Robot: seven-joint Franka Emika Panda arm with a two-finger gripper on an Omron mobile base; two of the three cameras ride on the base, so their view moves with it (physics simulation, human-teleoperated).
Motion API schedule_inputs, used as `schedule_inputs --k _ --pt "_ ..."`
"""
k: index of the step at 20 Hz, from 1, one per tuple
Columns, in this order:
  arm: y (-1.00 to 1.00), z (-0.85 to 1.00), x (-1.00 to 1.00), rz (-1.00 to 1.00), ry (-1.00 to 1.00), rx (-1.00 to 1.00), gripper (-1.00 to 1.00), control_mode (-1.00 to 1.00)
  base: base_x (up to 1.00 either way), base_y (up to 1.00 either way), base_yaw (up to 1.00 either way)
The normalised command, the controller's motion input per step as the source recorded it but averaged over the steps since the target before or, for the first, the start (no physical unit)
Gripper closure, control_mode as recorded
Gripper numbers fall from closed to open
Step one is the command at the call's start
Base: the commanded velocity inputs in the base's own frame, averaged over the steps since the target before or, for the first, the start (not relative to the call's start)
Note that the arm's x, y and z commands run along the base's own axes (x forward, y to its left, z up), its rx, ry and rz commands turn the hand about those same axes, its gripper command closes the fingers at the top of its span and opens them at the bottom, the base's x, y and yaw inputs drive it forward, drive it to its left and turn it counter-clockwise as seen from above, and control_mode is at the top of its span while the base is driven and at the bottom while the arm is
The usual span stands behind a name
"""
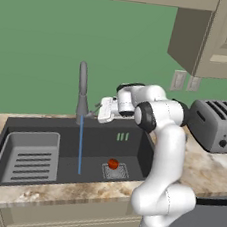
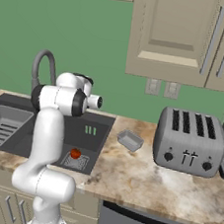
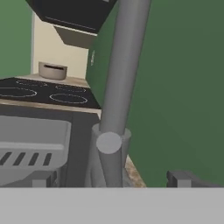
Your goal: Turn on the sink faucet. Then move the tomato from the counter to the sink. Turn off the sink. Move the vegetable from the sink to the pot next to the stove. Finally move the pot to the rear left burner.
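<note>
The tool (image 1: 100,110) hovers at the base of the sink faucet (image 1: 81,89), its jaws spread wide and grasping nothing. In the hand view the two dark fingertips (image 3: 178,178) sit far apart at the bottom, with the faucet's lever (image 3: 109,144) between them and close ahead. That fits the step in hand, as I judge it: the tool is lined up level with the lever so that a short push can shut the water off.

A thin blue stream (image 1: 80,144) runs straight down from the spout into the sink (image 1: 97,138), so the water is on. The tomato (image 1: 113,163) rests on the square drain grate at the basin's floor, to the right of the stream and well apart from the slotted tray (image 1: 32,158). It lies there for rinsing, and being round it has no long axis to speak of.

The faucet's long axis stands upright, its gooseneck curving over so the outlet points down into the basin. The lever juts from the base toward the tool.

Beyond the sink, the pot (image 3: 52,70) sits on the tabletop (image 1: 199,169) past the stove (image 3: 43,94).
</note>
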Motion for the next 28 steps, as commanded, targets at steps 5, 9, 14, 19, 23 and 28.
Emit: schedule_inputs --k 5,9,14,19,23,28 --pt "0.34 0.01 0.0 0.05 0.01 0.0 -1.0 -1.0 0.0 0.0 0.0" --pt "0.5 0.05 0.0 0.04 0.02 0.0 -1.0 -1.0 0.0 0.0 0.0" --pt "0.61 0.12 0.0 0.04 0.03 0.0 -1.0 -1.0 0.0 0.0 0.0" --pt "0.61 0.14 0.0 0.03 0.03 0.0 -1.0 -1.0 0.0 0.0 0.0" --pt "0.55 0.08 0.0 0.03 0.02 0.0 -1.0 -1.0 0.0 0.0 0.0" --pt "0.16 0.01 0.0 0.01 0.0 0.0 -1.0 -1.0 0.0 0.0 0.0"
